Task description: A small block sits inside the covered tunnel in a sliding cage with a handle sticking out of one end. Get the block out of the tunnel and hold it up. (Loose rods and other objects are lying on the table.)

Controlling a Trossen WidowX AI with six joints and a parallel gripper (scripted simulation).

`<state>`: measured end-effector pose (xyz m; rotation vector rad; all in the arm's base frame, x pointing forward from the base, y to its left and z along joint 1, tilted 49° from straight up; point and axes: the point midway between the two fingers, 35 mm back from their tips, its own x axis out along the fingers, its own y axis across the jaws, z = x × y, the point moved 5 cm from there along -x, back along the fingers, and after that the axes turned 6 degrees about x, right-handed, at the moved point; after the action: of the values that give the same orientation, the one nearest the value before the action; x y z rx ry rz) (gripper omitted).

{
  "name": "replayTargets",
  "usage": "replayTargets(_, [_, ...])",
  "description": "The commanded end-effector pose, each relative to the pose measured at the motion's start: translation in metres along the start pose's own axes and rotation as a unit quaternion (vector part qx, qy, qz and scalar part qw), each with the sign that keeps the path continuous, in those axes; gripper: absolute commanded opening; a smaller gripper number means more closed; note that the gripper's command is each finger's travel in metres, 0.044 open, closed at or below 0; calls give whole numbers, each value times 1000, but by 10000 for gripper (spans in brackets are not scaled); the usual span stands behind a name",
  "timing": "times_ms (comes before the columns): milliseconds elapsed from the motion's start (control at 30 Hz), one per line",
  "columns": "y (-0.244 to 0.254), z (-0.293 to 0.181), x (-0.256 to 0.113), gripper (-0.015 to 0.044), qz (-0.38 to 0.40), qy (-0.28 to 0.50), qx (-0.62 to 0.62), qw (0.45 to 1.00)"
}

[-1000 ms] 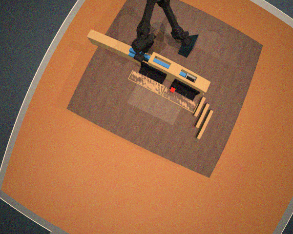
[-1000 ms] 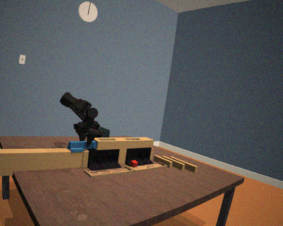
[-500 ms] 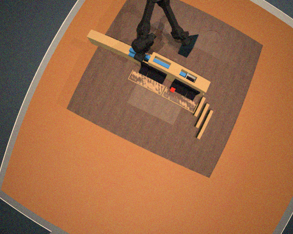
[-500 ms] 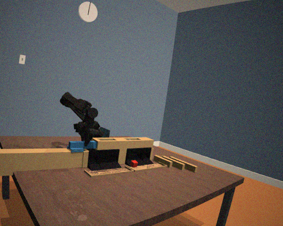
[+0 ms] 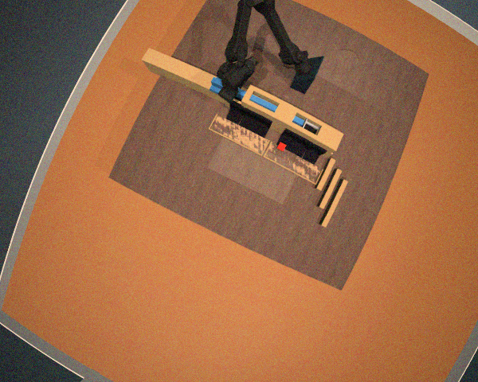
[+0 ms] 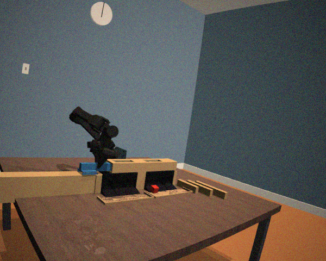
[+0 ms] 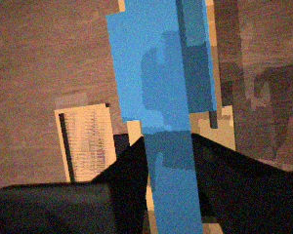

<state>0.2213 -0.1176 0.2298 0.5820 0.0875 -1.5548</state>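
The robot's tool (image 5: pixel 229 93) (image 6: pixel 99 165) (image 7: pixel 168 140) grips a blue handle (image 5: pixel 241 93) (image 6: pixel 103 166) (image 7: pixel 171 161) beside a wooden tunnel (image 5: pixel 286 111) (image 6: pixel 140 179), the wider blue end piece at twelve o'clock in the wrist view. The straight-sided handle looks stiff and smooth, possibly slippery, best taken across its narrow flat sides and drawn along the rail (image 5: pixel 177 74) (image 6: pixel 45 185). A small red cube, presumably the block (image 5: pixel 281 146) (image 6: pixel 155 188), sits low at the tunnel's open front, toward four o'clock from the tool in the top view; it appears light and rigid, suited to a pinch on opposite faces.
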Motion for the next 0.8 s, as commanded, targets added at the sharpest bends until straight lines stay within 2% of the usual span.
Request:
replayTargets(0, [-5,-38,-6,0,7,54,-34,998])
replayTargets(233, [-11,-60,-11,0,8,52,-35,998])
replayTargets(267, [-2,-12,-3,26,-1,-21,19,1000])
replayTargets(533, [-1,-10,-7,236,0,-13,14,1000])
replayTargets(767, [4,4,-35,420,8,37,-26,999])
